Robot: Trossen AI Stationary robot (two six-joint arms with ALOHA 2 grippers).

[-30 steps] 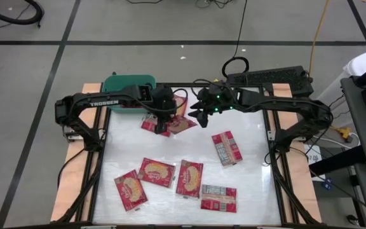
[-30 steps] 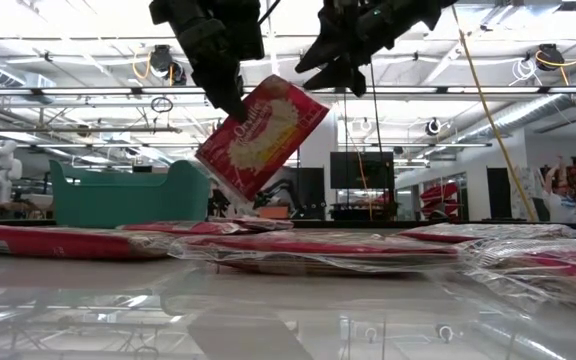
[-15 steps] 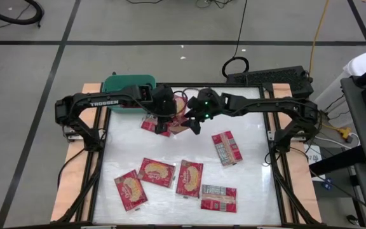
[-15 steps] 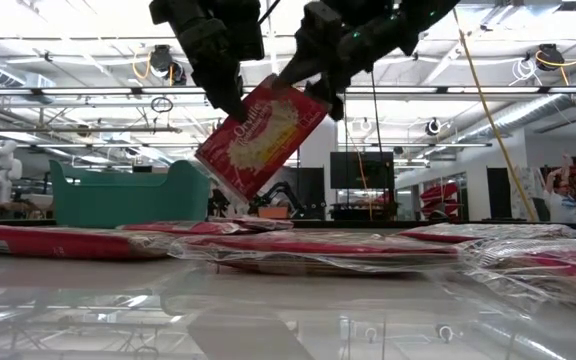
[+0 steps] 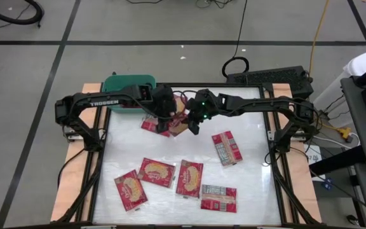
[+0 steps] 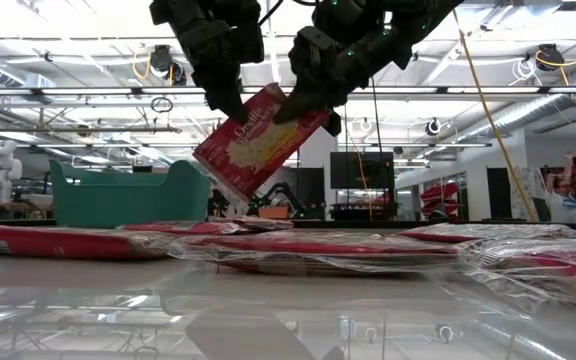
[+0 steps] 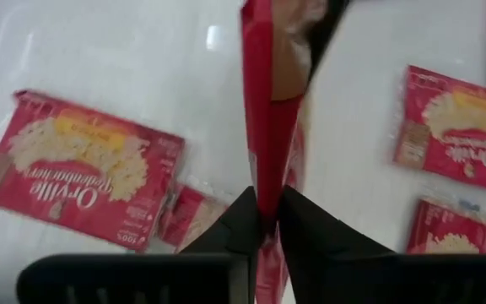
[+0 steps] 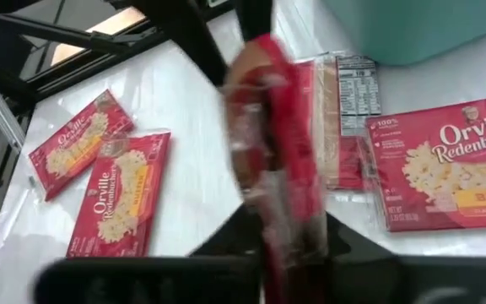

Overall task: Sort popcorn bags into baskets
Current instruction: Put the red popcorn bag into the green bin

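A red popcorn bag (image 6: 263, 145) hangs tilted in the air above the table's far middle, with both grippers on it. My left gripper (image 6: 233, 112) is shut on its upper left corner. My right gripper (image 6: 303, 105) is shut on its upper right edge. In the high view the two grippers (image 5: 164, 121) (image 5: 192, 126) face each other across the bag. The teal basket (image 5: 129, 86) stands at the far left, behind them. Several more popcorn bags lie flat on the white table, one (image 5: 150, 123) right under the held bag. My left gripper pinches the bag's upper left corner (image 7: 267, 190) between its two fingers, slanting down from above. The bag shows edge-on past the fingers and hangs tilted, clear of the table. My right gripper pinches the bag's upper right edge (image 8: 281, 211) between its two fingers, slanting down from the table's right. The bag stands edge-on between the fingers, lifted clear.
Flat bags lie near the front edge (image 5: 156, 172) (image 5: 189, 178) (image 5: 130, 189) (image 5: 218, 197) and one at the right (image 5: 227, 147). Bare table shows between the front bags and the grippers. A black frame (image 5: 272, 137) edges the table.
My right gripper has come down and toward the table's left, up to the hanging bag, and has shut on its upper right edge. My left gripper has kept its hold in place. The bag stays tilted in the air.
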